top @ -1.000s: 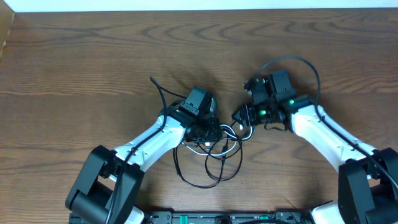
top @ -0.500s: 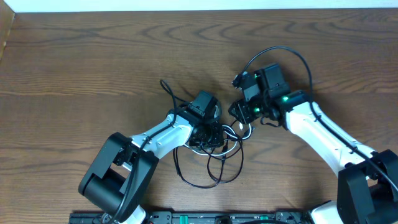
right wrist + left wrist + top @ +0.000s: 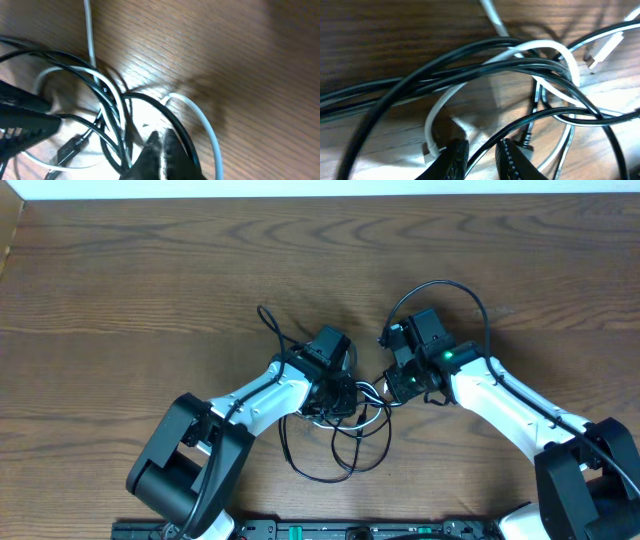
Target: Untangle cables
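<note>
Cables (image 3: 350, 420) sit tangled at the middle of the table (image 3: 150, 280) between my arms, so I have the left gripper (image 3: 481, 156) nearly closed, still loose around a black strand (image 3: 491, 150) as an anchor, and the right gripper (image 3: 161, 145) pressed together at a loop beside the white cable (image 3: 206, 125), catch unclear, probably to pull apart.

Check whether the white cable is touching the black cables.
Touching. The left wrist view shows the white cable threaded through the black cables, its arch lying directly against them where they cross.
</note>
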You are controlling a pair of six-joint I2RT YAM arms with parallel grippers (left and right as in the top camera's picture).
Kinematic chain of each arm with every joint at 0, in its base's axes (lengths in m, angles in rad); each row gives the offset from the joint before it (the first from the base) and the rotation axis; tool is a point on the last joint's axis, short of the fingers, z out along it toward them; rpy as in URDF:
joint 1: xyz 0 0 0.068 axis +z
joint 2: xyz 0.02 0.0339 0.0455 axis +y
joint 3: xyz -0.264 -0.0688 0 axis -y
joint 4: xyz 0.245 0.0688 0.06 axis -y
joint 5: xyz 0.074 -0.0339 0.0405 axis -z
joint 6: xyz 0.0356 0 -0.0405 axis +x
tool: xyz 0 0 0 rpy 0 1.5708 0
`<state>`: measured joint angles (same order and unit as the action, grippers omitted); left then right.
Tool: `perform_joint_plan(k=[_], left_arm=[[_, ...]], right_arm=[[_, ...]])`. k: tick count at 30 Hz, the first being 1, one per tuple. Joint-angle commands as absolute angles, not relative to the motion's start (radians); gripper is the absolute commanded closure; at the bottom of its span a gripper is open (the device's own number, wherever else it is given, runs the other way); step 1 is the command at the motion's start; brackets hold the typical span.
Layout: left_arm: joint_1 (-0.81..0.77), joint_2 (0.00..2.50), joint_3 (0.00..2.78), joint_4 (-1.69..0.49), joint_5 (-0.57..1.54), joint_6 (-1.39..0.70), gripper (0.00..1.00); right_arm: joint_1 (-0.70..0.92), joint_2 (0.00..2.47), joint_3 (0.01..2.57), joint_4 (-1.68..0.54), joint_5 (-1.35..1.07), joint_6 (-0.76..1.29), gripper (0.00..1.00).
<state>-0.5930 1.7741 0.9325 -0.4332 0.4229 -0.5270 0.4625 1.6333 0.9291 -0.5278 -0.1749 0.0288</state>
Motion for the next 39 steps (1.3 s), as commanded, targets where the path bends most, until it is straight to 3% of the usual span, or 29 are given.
perform_joint_plan(k=[1, 9, 12, 13, 14, 21, 22, 23, 26, 39], left_arm=[[-0.592, 1.802, 0.914, -0.485, 0.234, -0.529, 0.74], [-0.592, 1.802, 0.914, -0.523, 0.162, -0.537, 0.74], [-0.586, 1.802, 0.914, -0.523, 0.163, -0.537, 0.81], [-0.583, 1.802, 0.914, -0.523, 0.163, -0.541, 0.9], [-0.577, 1.802, 0.914, -0.523, 0.164, -0.541, 0.92], [-0.534, 1.787, 0.925, -0.519, 0.255, -0.477, 0.93], [-0.532, 1.782, 0.926, -0.517, 0.283, -0.456, 0.93], [-0.529, 1.773, 0.928, -0.507, 0.337, -0.418, 0.93], [-0.529, 1.771, 0.928, -0.509, 0.337, -0.398, 0.92], [-0.589, 1.771, 0.926, -0.495, 0.336, -0.385, 0.93]], right_arm=[[0.472, 1.623, 0.906, -0.525, -0.13, 0.059, 0.99], [0.471, 1.623, 0.904, -0.526, -0.08, 0.106, 0.99], [0.471, 1.623, 0.901, -0.528, -0.041, 0.172, 0.99], [0.471, 1.623, 0.899, -0.528, -0.024, 0.194, 0.99], [0.471, 1.623, 0.899, -0.527, -0.016, 0.203, 0.99], [0.473, 1.623, 0.899, -0.49, -0.018, 0.197, 0.95], [0.473, 1.623, 0.899, -0.478, -0.024, 0.175, 0.92], [0.473, 1.623, 0.899, -0.444, -0.047, 0.109, 0.77], [0.473, 1.623, 0.899, -0.388, -0.105, 0.028, 0.51], [0.473, 1.623, 0.886, -0.332, -0.205, -0.154, 0.57]])
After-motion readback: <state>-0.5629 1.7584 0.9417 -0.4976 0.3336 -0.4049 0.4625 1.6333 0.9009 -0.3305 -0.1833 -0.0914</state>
